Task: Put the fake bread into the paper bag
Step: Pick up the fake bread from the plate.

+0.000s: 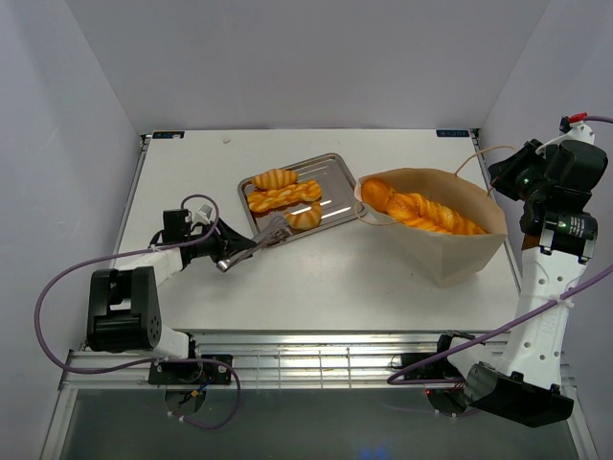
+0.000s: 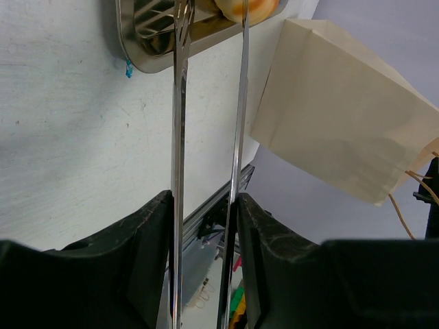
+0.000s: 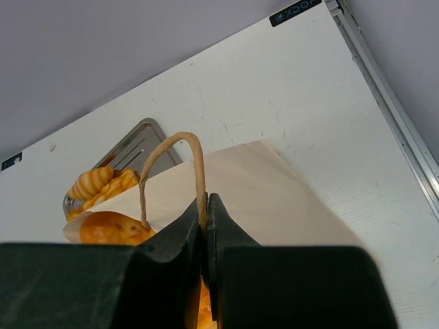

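Note:
The paper bag (image 1: 460, 251) lies tilted at the right with its mouth open toward the tray; a long braided baguette (image 1: 431, 213) and a round bun (image 1: 376, 195) lie inside. My right gripper (image 3: 206, 205) is shut on the bag's string handle (image 3: 171, 147), holding the mouth open. My left gripper (image 2: 206, 205) holds metal tongs (image 2: 180, 103), whose tips reach a small roll (image 1: 305, 218) on the silver tray (image 1: 330, 163). A twisted loaf and a striped roll also lie on the tray. The bag shows in the left wrist view (image 2: 343, 130).
The tray stands at the table's middle back. The table's far edge and white walls enclose the space. The slatted rail (image 1: 316, 359) runs along the near edge between the arm bases.

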You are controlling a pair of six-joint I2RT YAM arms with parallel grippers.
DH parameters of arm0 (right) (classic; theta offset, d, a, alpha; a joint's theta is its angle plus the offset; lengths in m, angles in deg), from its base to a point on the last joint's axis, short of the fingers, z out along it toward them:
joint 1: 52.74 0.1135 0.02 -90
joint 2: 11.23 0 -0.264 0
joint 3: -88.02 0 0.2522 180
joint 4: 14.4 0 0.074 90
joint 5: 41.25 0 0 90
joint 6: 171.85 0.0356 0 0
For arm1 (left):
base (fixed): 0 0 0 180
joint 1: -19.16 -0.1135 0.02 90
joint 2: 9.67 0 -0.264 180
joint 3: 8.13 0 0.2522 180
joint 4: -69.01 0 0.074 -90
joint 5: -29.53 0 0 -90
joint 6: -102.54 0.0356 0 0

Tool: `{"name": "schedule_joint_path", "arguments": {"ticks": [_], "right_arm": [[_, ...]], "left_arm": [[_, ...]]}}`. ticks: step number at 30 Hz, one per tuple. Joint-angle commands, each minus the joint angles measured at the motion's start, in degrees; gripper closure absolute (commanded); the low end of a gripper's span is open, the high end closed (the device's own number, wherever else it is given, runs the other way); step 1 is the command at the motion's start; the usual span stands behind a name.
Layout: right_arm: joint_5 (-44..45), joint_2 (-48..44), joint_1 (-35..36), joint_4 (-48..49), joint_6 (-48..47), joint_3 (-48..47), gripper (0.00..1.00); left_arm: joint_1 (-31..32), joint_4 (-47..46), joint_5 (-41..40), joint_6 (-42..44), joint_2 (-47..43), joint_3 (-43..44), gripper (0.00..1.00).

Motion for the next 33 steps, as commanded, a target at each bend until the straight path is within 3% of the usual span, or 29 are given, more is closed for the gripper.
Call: {"name": "schedule_joint_path", "arguments": {"ticks": [1,5,27,33], "right_arm": [[-0.7,-0.9,-0.2,3.3,-0.3,-2.2,0.92],[-0.5,-1.0,-0.2,3.3,-0.3,-2.2,0.92],[-0.4,-1.0,-0.2,4.1,0.1,-1.4,0.92],[-0.2,-1.3,-0.2,4.2,0.1,-1.3,0.92]], "left_arm": [[-0.3,-2.1,3.6,-1.3,1.1,2.0,0.47],[-0.2,-3.0,5.0,-1.4,2.5,2.8,0.40],[2.1,-9.1,5.6,-5.8,11.6,7.5,0.39],[4.6,-9.2,4.9,-5.4,13.4,9.0,0.49]]}}
